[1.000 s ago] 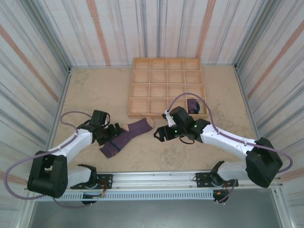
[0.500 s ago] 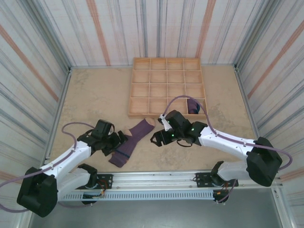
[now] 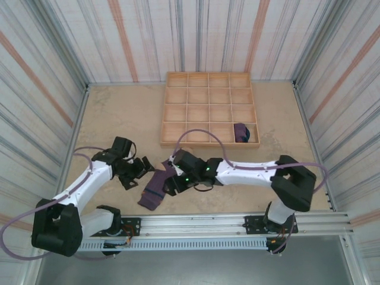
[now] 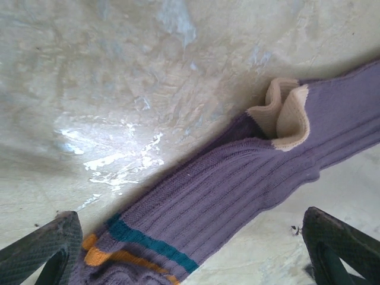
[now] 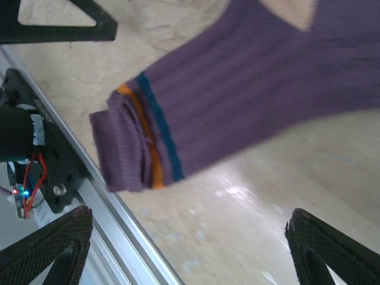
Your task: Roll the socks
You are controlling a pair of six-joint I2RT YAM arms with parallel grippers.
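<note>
Socks (image 3: 152, 191) flat by the table's (image 3: 119, 113) near edge, left of centre (peach cuff (image 4: 279, 116) gaping). Left gripper (image 3: 135, 173) just left of them, spread wide, grasping nothing; right gripper (image 3: 168, 181) above them, likewise spread.
</note>
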